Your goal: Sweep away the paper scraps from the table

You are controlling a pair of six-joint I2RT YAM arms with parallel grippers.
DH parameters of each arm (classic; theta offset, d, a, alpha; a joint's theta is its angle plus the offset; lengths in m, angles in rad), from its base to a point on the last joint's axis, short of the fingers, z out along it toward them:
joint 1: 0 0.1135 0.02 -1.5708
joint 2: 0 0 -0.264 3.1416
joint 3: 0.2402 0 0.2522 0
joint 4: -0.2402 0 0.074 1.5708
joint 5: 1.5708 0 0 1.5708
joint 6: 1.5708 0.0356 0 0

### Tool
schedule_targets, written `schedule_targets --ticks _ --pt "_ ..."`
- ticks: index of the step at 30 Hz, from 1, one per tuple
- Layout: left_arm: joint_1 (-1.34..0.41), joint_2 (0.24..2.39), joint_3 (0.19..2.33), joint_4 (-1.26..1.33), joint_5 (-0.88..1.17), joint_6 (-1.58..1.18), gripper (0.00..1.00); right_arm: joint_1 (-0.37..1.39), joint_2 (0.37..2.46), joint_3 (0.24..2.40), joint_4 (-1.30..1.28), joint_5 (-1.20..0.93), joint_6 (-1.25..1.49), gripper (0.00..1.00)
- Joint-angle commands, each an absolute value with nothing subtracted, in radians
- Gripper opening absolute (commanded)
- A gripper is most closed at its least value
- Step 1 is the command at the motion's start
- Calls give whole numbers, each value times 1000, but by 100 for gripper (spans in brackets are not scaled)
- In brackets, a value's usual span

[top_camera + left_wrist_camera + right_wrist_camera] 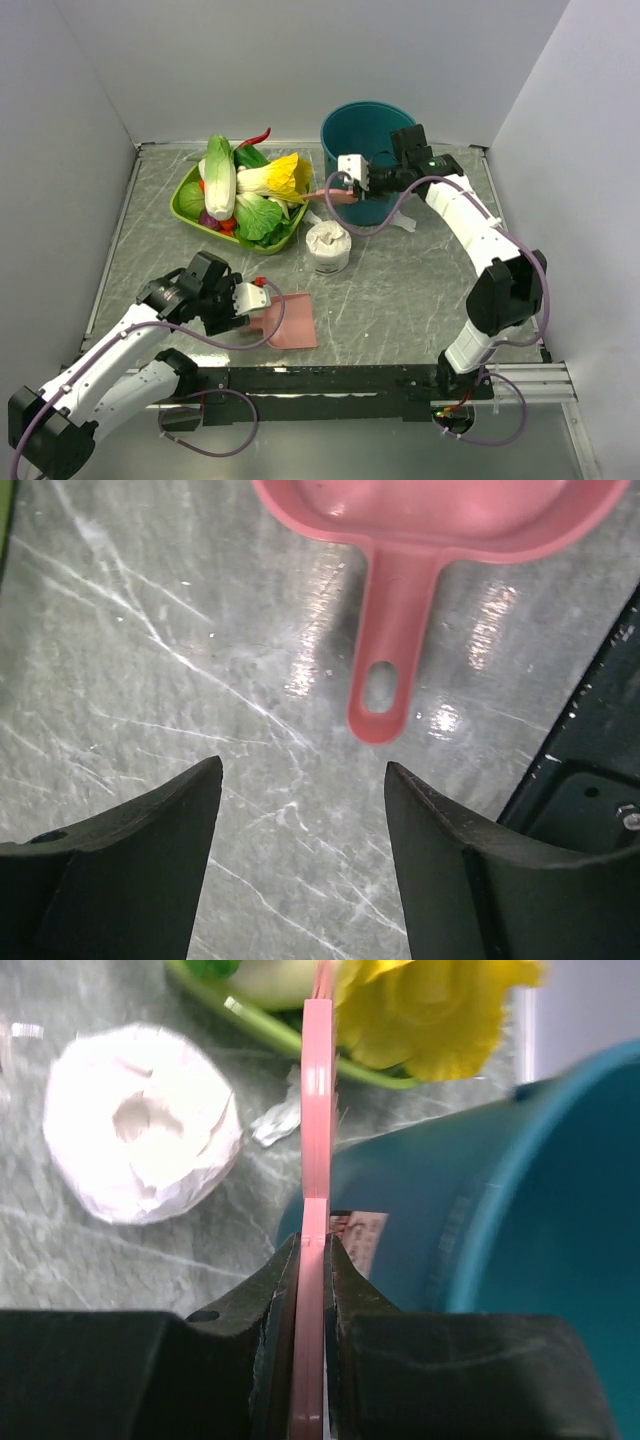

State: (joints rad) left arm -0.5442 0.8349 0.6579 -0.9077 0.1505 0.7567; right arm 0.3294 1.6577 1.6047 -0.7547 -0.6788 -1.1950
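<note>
A paper scrap [312, 215] lies on the counter [420, 300] toward its far edge, between the green tray [183, 207] and the teal bin [365, 125]. The right end effector [315, 1245] is clamped on a thin pink tool [316, 1110] there (a brush, it seems), placed for sweeping. By the near edge, the left end effector [305, 770] hovers with its fingers apart, just short of the pink dustpan [440, 515], probably to grasp its handle.

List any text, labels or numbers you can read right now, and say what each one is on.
No text is readable in any view.
Sticker on the teal bin, partly hidden behind the pink brush held in the right gripper: print too blurred to read.
Pink dustpan and tissue roll: no markings visible.
</note>
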Motion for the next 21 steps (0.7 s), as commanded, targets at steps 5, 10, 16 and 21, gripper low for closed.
schedule_targets --ticks 5,10,16,21 --pt "-483 851 698 -868 134 715 70 336 1730 1649 -879 -706 -1555 0" --pt "-440 861 710 -851 115 726 70 337 1776 1649 -862 -704 -1606 0" --pt "-382 873 730 -862 112 727 70 353 1790 1608 -841 -716 -1661 0" --pt "-353 876 736 -882 130 718 69 353 1796 1597 -812 -721 -1664 0"
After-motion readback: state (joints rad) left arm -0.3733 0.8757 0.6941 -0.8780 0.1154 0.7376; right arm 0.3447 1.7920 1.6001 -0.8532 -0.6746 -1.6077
